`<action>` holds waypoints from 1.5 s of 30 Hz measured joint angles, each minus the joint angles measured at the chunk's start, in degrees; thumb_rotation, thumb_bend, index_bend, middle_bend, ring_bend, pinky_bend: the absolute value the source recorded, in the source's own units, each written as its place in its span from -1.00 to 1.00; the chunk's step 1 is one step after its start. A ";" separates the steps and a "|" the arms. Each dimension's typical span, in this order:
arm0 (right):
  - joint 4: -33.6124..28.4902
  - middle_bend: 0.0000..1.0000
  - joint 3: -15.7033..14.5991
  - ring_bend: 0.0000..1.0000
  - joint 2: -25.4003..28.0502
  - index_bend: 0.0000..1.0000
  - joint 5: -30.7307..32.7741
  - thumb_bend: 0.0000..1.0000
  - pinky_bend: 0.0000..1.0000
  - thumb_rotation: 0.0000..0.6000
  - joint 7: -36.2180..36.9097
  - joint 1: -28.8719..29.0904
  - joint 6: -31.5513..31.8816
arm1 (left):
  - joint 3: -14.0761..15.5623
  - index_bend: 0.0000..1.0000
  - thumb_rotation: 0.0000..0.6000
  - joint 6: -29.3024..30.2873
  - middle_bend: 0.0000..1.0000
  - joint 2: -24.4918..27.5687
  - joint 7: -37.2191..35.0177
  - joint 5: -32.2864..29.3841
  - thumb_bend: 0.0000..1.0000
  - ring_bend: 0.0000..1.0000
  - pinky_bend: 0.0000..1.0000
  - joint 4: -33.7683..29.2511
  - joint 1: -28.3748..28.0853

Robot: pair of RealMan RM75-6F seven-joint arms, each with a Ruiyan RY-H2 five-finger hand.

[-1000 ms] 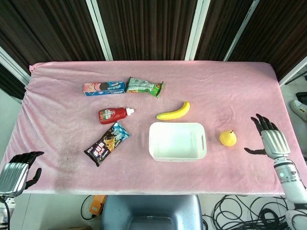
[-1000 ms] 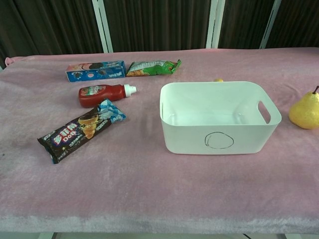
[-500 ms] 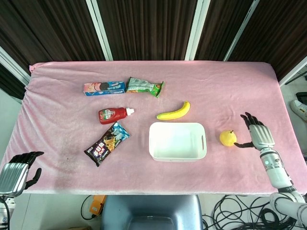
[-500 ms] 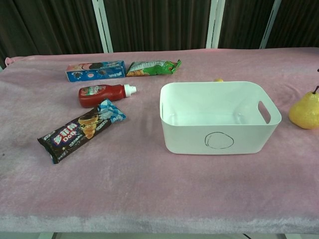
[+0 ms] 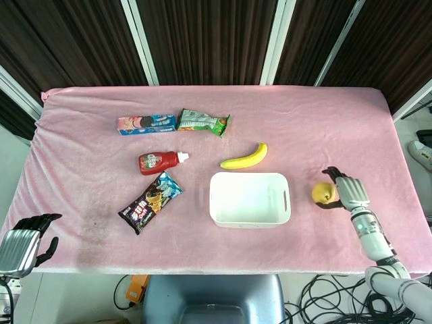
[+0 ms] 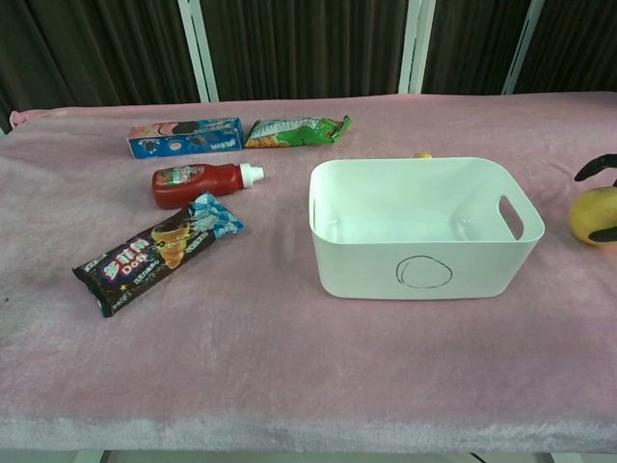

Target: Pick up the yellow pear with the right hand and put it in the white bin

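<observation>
The yellow pear (image 5: 321,194) (image 6: 588,214) sits on the pink cloth just right of the white bin (image 5: 249,199) (image 6: 421,227). My right hand (image 5: 344,192) is against the pear's right side with its fingers spread around it. In the chest view only dark fingertips (image 6: 598,167) show, one above the pear and one along its lower right. The pear still rests on the cloth. The bin stands upright with nothing inside. My left hand (image 5: 23,244) hangs off the table's near left corner, holding nothing.
A banana (image 5: 245,157) lies just behind the bin. Left of the bin are a ketchup bottle (image 5: 159,162), a dark snack pack (image 5: 150,201), a blue cookie box (image 5: 146,123) and a green packet (image 5: 203,122). The table's right edge is close to my right arm.
My right hand moved left from beside the table edge to the pear, and its fingers now reach around the fruit. The pear has shifted slightly right; the bin and the left hand have not moved.
</observation>
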 measured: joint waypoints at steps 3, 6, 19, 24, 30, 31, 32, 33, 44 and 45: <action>1.92 -0.20 -0.05 0.02 -1.57 0.06 -0.76 -0.47 0.35 1.00 0.66 0.00 1.19 | -0.01 -0.44 1.00 0.13 -0.34 0.03 -0.05 0.05 -0.11 -0.39 -0.31 -0.02 0.04; 3.68 -0.05 -0.09 0.20 -2.86 0.31 -1.64 -0.06 0.52 1.00 1.71 -0.13 2.76 | 0.01 -0.44 1.00 0.27 -0.34 0.02 -0.10 0.19 -0.11 -0.39 -0.31 0.02 0.07; 5.44 0.13 1.23 0.37 -4.73 0.59 -4.91 0.58 0.66 1.00 3.19 -2.47 17.48 | 0.01 -0.44 1.00 0.16 -0.34 0.00 0.13 0.07 -0.11 -0.39 -0.31 -0.04 0.05; 0.15 0.13 2.26 0.37 -3.81 0.58 -7.99 0.58 0.66 1.00 1.47 -3.77 29.47 | 0.02 -0.44 1.00 0.14 -0.34 -0.03 0.30 0.10 -0.11 -0.39 -0.31 -0.08 0.03; -12.76 0.13 2.18 0.36 0.06 0.53 -12.23 0.57 0.66 1.00 -0.73 -3.70 32.95 | 0.02 -0.44 1.00 0.21 -0.34 -0.03 0.34 0.09 -0.10 -0.39 -0.31 -0.10 0.06; -14.71 0.13 2.06 0.33 0.71 0.48 -12.81 0.56 0.65 1.00 -1.09 -3.45 32.71 | 0.01 -0.44 1.00 0.24 -0.34 -0.02 0.31 0.09 -0.10 -0.39 -0.31 -0.10 0.07; -16.57 0.12 1.89 0.30 1.35 0.42 -13.37 0.52 0.63 1.00 -1.38 -3.11 32.26 | 0.01 -0.44 1.00 0.28 -0.34 -0.02 0.29 0.10 -0.10 -0.39 -0.31 -0.10 0.09; -18.74 0.11 1.62 0.26 2.12 0.36 -14.04 0.48 0.61 1.00 -1.59 -2.54 31.27 | 0.01 -0.44 1.00 0.32 -0.34 -0.01 0.26 0.11 -0.10 -0.39 -0.31 -0.10 0.10; -27.57 -0.71 -1.35 -0.80 5.85 -0.66 -15.22 -0.45 -0.35 1.00 -3.39 3.39 17.34 | 0.06 -0.44 1.00 0.59 -0.34 0.10 -0.12 0.23 -0.10 -0.39 -0.31 -0.06 0.25; -27.86 -0.76 -1.73 -0.86 6.12 -0.71 -15.23 -0.48 -0.41 1.00 -3.60 3.56 17.09 | 0.07 -0.44 1.00 0.65 -0.34 0.14 -0.12 0.24 -0.10 -0.39 -0.31 -0.10 0.29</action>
